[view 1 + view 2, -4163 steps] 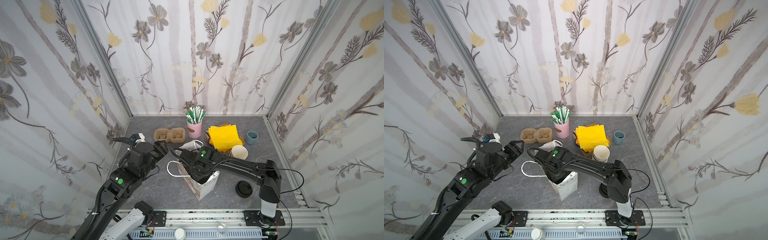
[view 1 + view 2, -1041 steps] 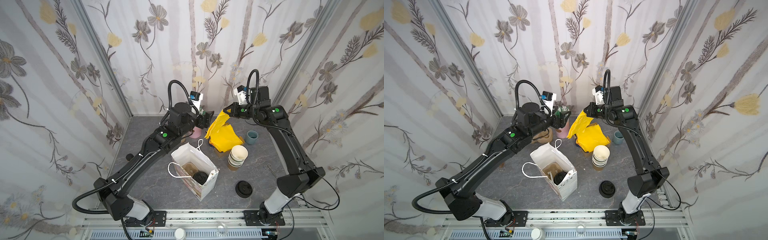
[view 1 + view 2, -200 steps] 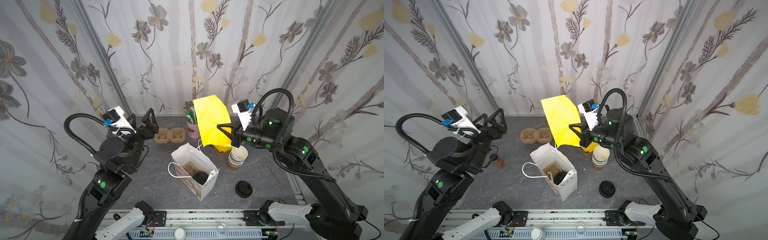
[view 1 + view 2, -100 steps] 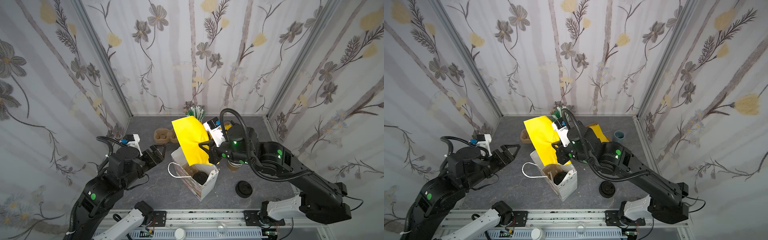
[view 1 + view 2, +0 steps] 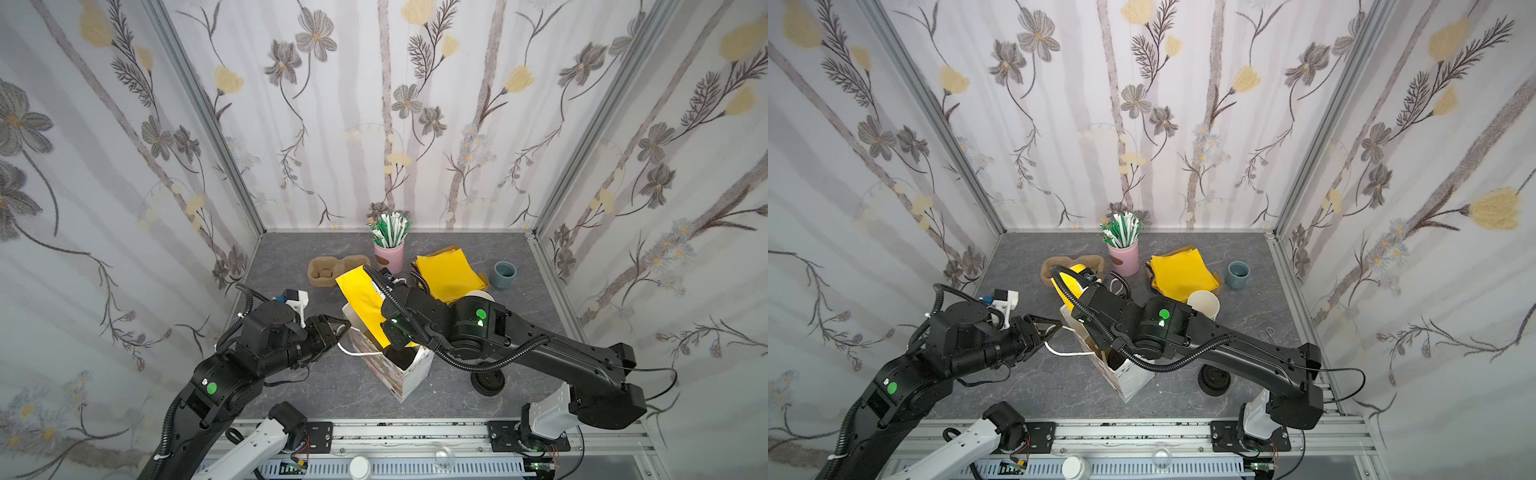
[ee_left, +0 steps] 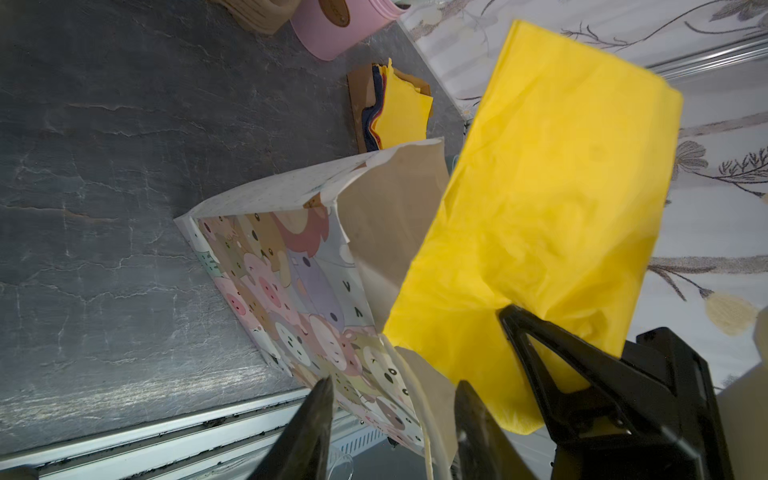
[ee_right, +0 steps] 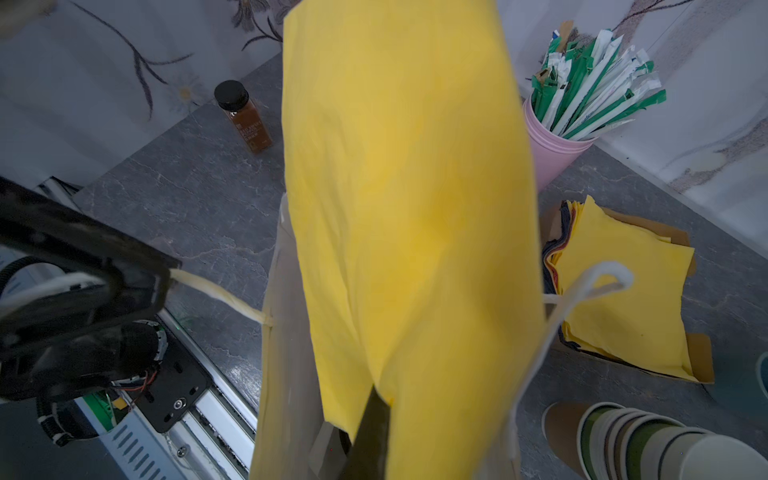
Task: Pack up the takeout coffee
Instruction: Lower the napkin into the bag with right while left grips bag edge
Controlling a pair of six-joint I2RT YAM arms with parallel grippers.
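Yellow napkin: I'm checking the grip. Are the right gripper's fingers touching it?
Touching. In the left wrist view the right gripper pinches the yellow napkin, fingers pressed against it.

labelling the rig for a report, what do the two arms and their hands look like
Both arms are matte black with a round green dot each: left arm, right arm. Ribbed black cable loops along the right arm. Base links are white. Left hand and right hand have slim black fingers.
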